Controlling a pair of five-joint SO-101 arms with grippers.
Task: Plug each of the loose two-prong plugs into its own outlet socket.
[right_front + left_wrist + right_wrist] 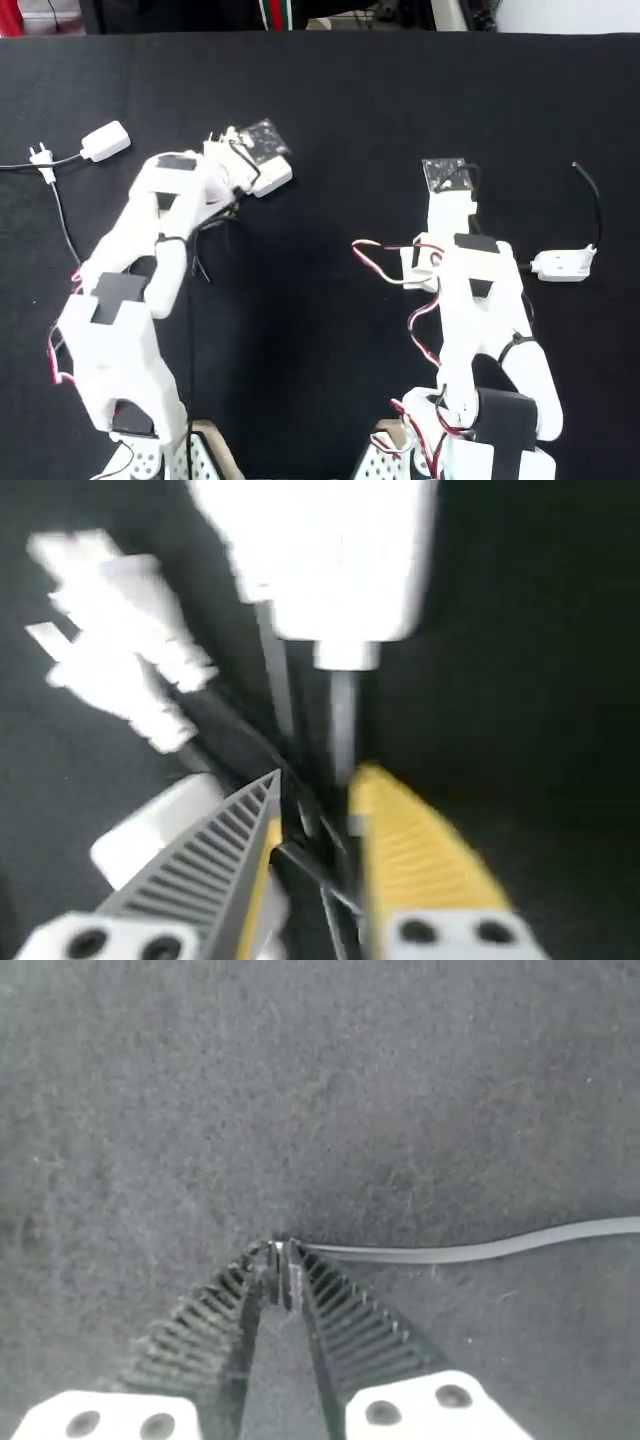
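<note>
Here the right claw point(280, 1257) is pinched shut on the end of a black cable point(480, 1251); the left claw point(320, 775) stands slightly parted, a white socket point(320, 550) just ahead, a loose plug point(120, 650) beside it.

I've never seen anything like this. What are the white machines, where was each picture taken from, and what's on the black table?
They are two robot arms on a black table. One picture looks down from above; the other two come from a camera on each arm's wrist. A white socket with a loose plug beside it lies far left; a second socket lies to the right. The right gripper is closed on what looks like a thin dark cable. The left gripper faces a blurred white block.
</note>
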